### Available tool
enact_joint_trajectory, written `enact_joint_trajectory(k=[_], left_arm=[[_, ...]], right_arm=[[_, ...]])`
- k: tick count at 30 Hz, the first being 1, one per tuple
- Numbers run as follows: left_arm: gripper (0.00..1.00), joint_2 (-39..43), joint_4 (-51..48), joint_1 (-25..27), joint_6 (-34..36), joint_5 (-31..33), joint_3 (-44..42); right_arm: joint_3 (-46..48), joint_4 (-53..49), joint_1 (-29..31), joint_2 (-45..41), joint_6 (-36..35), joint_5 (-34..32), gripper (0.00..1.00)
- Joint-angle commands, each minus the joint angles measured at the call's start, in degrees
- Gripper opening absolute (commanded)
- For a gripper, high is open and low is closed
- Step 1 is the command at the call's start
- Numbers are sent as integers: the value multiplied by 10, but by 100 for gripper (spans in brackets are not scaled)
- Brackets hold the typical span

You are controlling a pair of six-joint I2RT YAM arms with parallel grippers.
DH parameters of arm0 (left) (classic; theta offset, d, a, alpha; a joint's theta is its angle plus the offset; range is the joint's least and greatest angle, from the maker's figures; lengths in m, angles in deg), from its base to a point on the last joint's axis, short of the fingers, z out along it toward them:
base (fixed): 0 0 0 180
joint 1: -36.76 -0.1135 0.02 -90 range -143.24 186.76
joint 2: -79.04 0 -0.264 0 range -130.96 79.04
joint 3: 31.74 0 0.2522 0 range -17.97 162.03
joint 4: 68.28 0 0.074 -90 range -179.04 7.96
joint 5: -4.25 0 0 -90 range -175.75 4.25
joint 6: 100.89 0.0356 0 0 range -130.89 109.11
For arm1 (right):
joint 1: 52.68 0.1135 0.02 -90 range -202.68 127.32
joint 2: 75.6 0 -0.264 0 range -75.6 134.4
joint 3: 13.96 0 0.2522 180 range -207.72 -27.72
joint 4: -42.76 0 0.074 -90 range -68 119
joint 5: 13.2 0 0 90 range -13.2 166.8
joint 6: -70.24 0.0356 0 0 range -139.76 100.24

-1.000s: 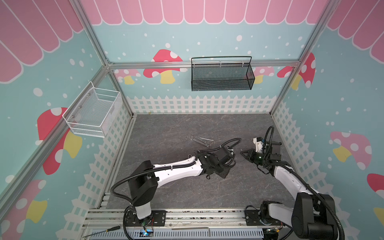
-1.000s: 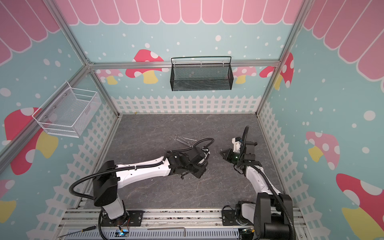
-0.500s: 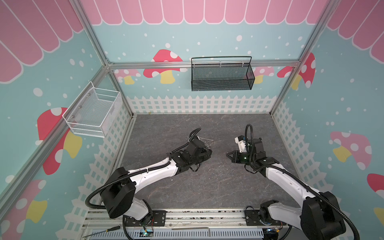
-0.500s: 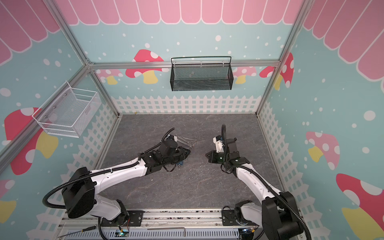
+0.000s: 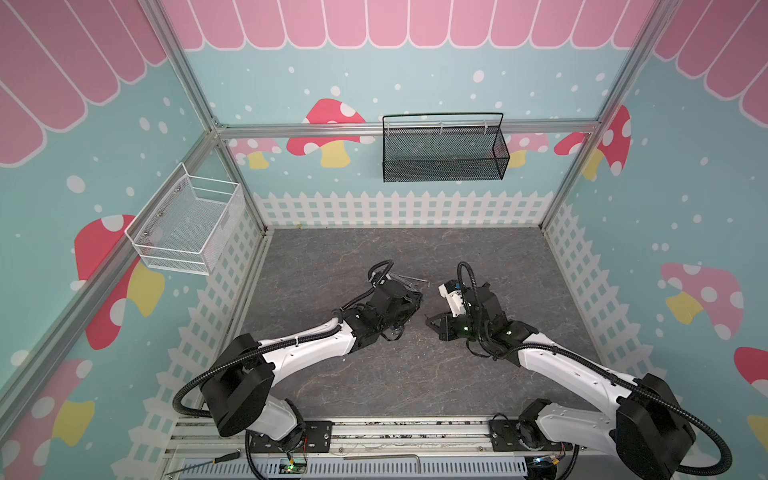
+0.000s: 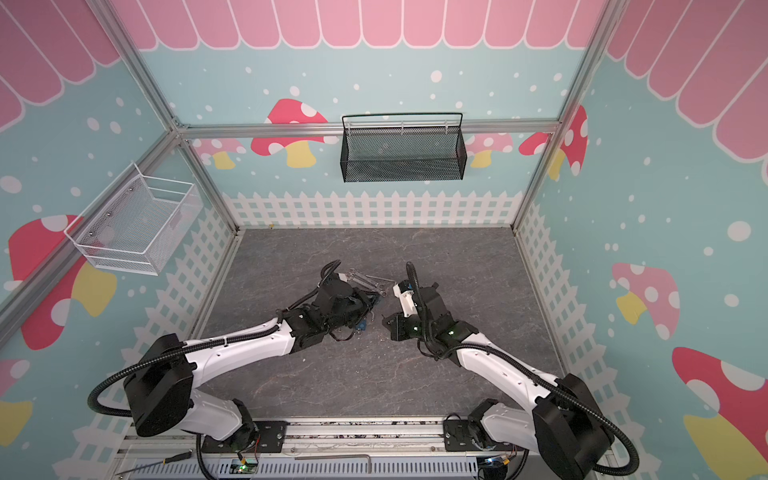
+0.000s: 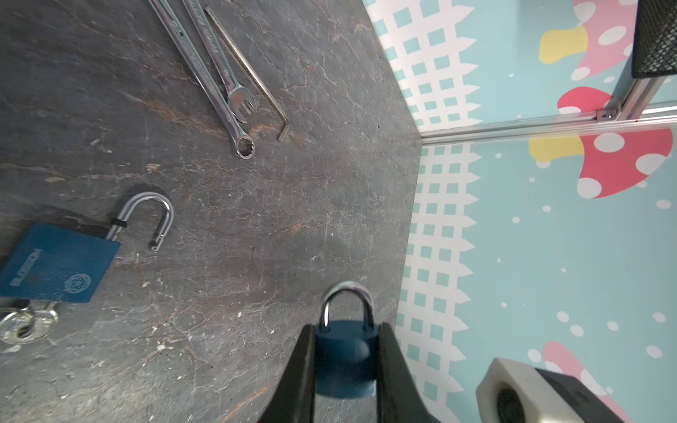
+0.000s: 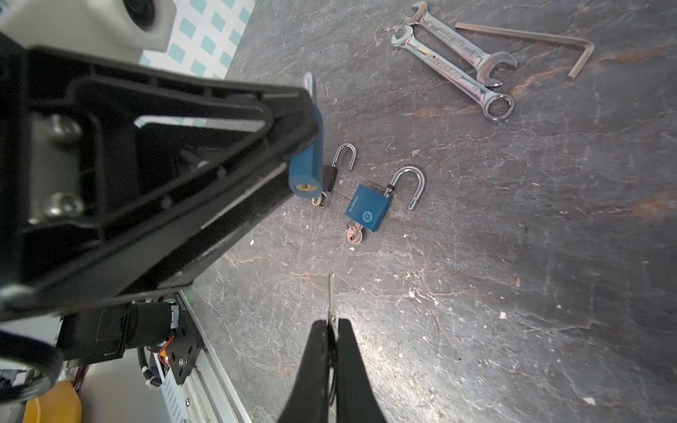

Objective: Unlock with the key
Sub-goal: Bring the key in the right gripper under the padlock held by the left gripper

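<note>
**Q:** Centre of both top views: which arm carries what?

**A:** Right gripper (image 8: 331, 324), right of centre, jaws pressed together on the key (image 8: 330, 293), whose blade is seen edge-on and points out past the fingertips. Left gripper (image 7: 346, 329), left of centre, pinches the padlock (image 7: 344, 362) by its blue body. Its shackle is shut and projects beyond the fingertips. Its brass keyhole end is turned toward the key, and the two are apart.

**Q:** And on the table (image 8: 513, 256) beyond?

**A:** Open padlock (image 8: 366, 212), blue, shackle swung out, second key (image 8: 354, 234) in its base. Just beside it, black padlock (image 8: 328, 175), smaller, also open. Farther on, two wrenches (image 8: 454, 69) touching side by side, with a hex key (image 8: 531, 38) near them. On the far wall, upper centre, black basket (image 5: 442, 153); middle left, white basket (image 5: 187, 224)
</note>
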Motion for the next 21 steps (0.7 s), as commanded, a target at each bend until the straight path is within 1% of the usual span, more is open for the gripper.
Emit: enact_joint_trajectory(k=[1,6,8,13,21], left_arm=[[0,18,-11,6,-31,48,-7],[0,31,-38,10,-27,74,-7],[0,35,-43,13,-28,84,-8],[0,39,-51,17,-24,97,-6],[0,41,-62,18,-20,104,-5]], right_arm=[[2,24,17,-4,25,-52,0],[-9,31,37,2,36,-87,0],[-14,38,40,8,42,-91,0],[-18,73,47,23,60,-81,0],[-31,97,55,37,68,-71,0]])
